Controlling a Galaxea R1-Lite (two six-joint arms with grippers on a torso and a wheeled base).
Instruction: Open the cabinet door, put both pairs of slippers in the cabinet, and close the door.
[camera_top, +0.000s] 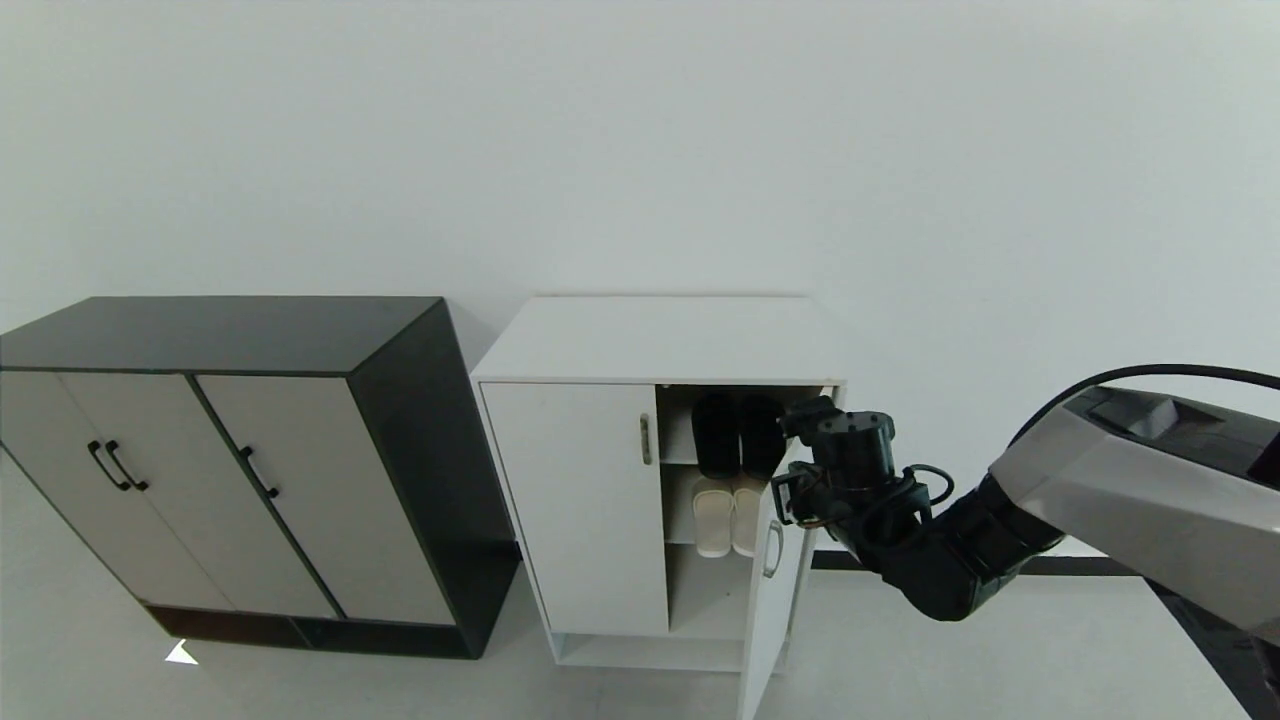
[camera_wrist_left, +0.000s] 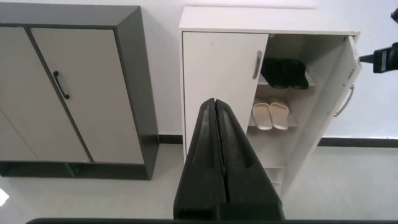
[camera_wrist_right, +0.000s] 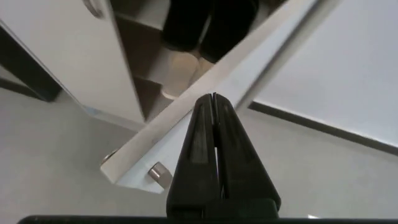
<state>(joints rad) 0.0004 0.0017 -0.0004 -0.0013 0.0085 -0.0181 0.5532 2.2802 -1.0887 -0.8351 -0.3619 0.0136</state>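
Black slippers (camera_top: 738, 432), white slippers (camera_top: 730, 515) shelved; R pincer (camera_top: 805, 412) closed by door (camera_top: 765, 620).

Black cabinet (camera_top: 300, 500) against white wall (camera_top: 640, 150)

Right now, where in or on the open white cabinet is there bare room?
The bottom compartment, below the cream slippers, is bare, as is the flat top of the white cabinet. The black slippers fill the upper shelf; the shut right gripper crowds the open door near its top.
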